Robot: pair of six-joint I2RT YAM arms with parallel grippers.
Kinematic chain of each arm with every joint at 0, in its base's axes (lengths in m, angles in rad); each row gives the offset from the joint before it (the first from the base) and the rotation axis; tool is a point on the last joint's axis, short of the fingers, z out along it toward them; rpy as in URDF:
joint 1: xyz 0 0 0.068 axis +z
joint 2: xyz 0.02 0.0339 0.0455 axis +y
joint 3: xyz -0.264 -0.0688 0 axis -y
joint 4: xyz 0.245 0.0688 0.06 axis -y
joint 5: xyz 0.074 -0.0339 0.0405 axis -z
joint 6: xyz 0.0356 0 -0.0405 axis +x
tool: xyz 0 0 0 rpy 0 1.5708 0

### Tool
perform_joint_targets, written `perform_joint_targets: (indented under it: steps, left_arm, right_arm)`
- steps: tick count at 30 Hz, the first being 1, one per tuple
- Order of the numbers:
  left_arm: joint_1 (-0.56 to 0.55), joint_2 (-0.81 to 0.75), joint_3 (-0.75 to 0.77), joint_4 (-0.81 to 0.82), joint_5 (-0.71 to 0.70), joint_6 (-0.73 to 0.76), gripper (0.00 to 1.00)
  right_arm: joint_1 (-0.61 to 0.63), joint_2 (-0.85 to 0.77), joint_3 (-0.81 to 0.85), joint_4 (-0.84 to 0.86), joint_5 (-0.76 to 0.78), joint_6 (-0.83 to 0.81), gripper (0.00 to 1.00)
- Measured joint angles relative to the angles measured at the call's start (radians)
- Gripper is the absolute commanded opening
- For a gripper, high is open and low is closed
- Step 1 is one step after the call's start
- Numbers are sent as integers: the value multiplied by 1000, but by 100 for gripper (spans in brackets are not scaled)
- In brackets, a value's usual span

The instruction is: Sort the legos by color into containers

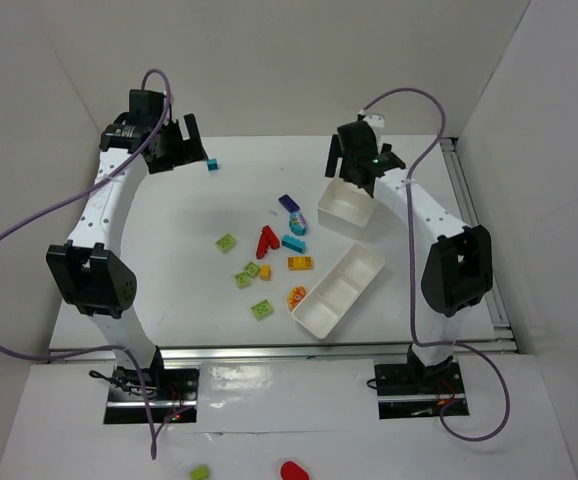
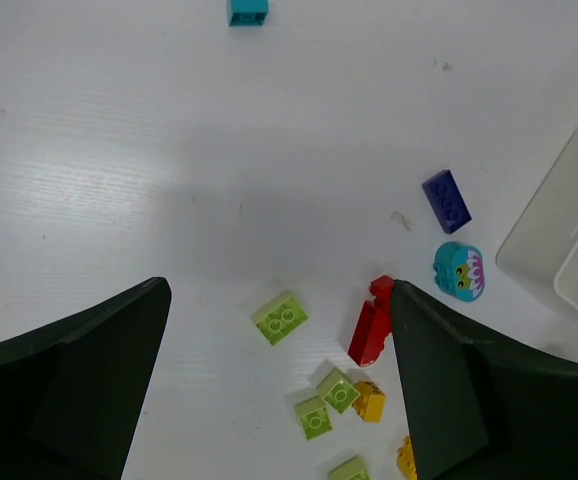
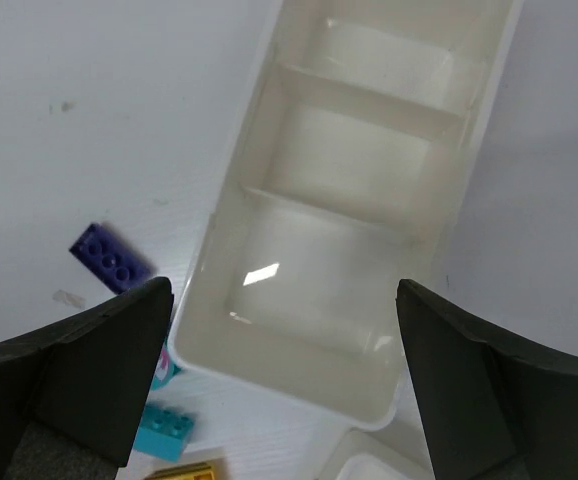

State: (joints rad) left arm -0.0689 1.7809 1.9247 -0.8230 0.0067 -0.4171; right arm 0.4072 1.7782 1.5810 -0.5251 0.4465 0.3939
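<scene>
Top view: 2 white trays, both empty. The far tray [image 1: 347, 212] sat partly under the right gripper [image 1: 355, 172]. The near tray [image 1: 321, 318] lay diagonally, just right of the brick scatter.

Loose on the table [image 1: 169, 220]:
- 4 lime bricks [image 1: 227, 242]
- 3 teal bricks [image 1: 293, 243], 1 alone near the left gripper [image 1: 183, 147] and 1 with a printed face
- 3 orange-yellow bricks [image 1: 300, 263]
- 1 purple brick [image 1: 289, 203]
- 1 red brick [image 1: 266, 240], possibly 2 stuck together; too small to tell

None were in a tray. A stray lime piece [image 1: 200, 472] and a stray red piece [image 1: 293, 470] lay off the table, in front of the bases.

Left wrist: the left gripper [image 2: 279, 290] had its jaws wide apart and held nothing, above the table. In view were 4 lime bricks [image 2: 280, 318], 2 orange-yellow bricks [image 2: 370, 401], the red brick [image 2: 371, 325], the purple brick [image 2: 447, 200], 2 teal bricks [image 2: 247, 10] and a tray edge at the right.

Right wrist: the right gripper [image 3: 284, 290] was also spread and empty, above the far tray [image 3: 289, 365]. 3 compartments showed, all bare. To the left lay the purple brick [image 3: 112, 257] and 1 of the teal bricks [image 3: 165, 432].
</scene>
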Motion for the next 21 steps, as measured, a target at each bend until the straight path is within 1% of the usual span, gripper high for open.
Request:
perform_joint_targets:
  steps: [4, 8, 15, 19, 21]
  left_arm:
    - [-1, -13, -87, 1, 39, 0, 100]
    - [-5, -14, -124, 4, 81, -1, 100]
    - [-18, -14, -124, 15, 96, -4, 100]
    - [-21, -14, -124, 12, 88, -2, 100]
    - [-21, -14, -124, 9, 79, -2, 100]
  right_arm:
    - [-90, 90, 126, 41, -50, -9, 100]
    - [-151, 254, 275, 104, -106, -13, 100]
    - [-190, 584, 536, 126, -253, -10, 100]
    - [-190, 721, 678, 112, -347, -22, 100]
    - [-180, 751, 718, 113, -386, -38, 100]
